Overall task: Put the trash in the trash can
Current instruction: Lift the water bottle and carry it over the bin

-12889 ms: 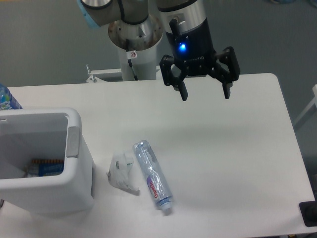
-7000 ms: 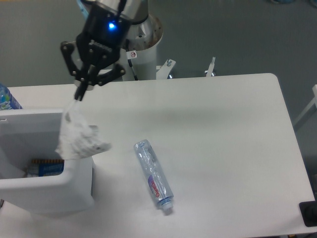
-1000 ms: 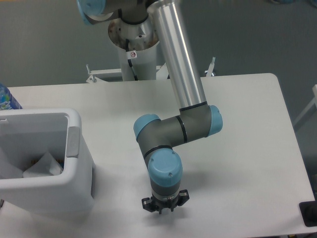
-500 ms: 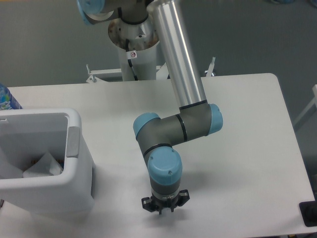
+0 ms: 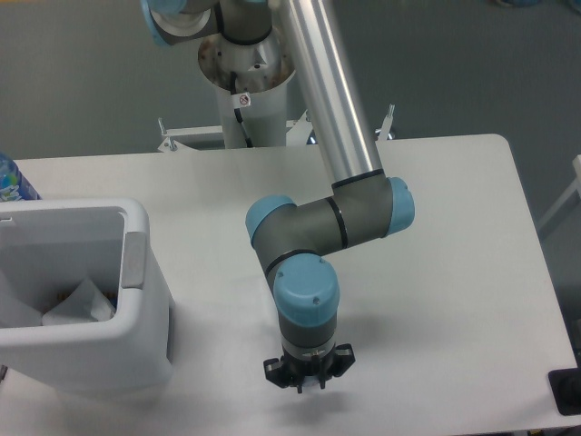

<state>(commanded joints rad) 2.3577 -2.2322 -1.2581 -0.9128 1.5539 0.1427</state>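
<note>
The trash can [image 5: 136, 238] is a white bin at the table's left. The crumpled wrapper [image 5: 80, 303] lies inside it. The arm reaches straight down over the front middle of the table, and its blue wrist hides the spot beneath. The black base of my gripper [image 5: 307, 375] shows below the wrist; the fingers point down, their tips in view. A small pale bit shows at the gripper's lower edge, too small to identify. The slim red-and-white labelled bottle is hidden under the arm.
A blue-labelled bottle [image 5: 11, 181] pokes in at the left edge behind the bin. A black object [image 5: 566, 391] sits at the table's front right corner. The arm's base column [image 5: 247, 86] stands behind the table's far edge.
The wrist and gripper have shifted slightly right and risen since half a second ago. The bin and the wrapper in it have not moved.
</note>
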